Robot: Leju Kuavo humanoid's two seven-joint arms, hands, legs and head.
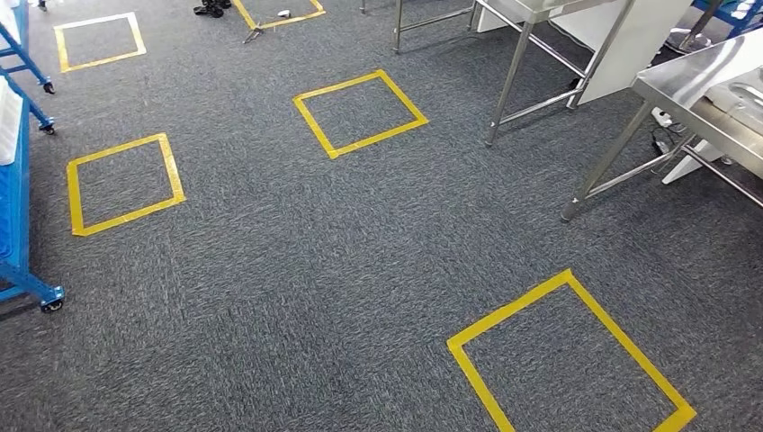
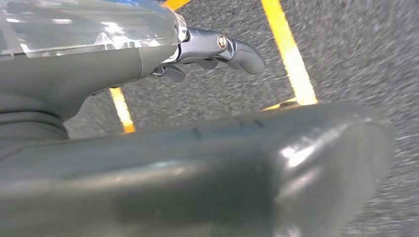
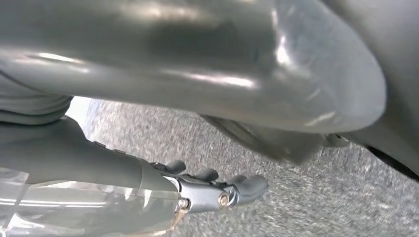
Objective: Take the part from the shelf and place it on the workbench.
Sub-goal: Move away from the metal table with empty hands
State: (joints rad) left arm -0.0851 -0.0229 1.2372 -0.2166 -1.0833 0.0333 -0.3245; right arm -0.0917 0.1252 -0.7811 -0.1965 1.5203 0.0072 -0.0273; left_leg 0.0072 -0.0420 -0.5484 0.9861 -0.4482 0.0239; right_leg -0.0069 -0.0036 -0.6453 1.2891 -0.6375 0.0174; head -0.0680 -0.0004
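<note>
Where grey carpet [image 1: 360, 261] runs, yellow tape squares [image 1: 360, 112] lie at 12, 10 and 5 o'clock; steel workbench [image 1: 697, 76] at 2 o'clock; blue shelf [image 1: 13, 225] at 9 o'clock. Left hand [image 2: 212, 52]: fingers extended, holding nothing. Right hand [image 3: 217, 190]: fingers extended, holding nothing. Part: location cannot be told.

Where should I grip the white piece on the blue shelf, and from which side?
That can't be settled yet. Only a sliver of the white piece shows at the head view's left edge, lying on the shelf, with its shape cut off. The approach is probably from the shelf's near side, after turning left. The left hand and right hand both hang empty.
</note>
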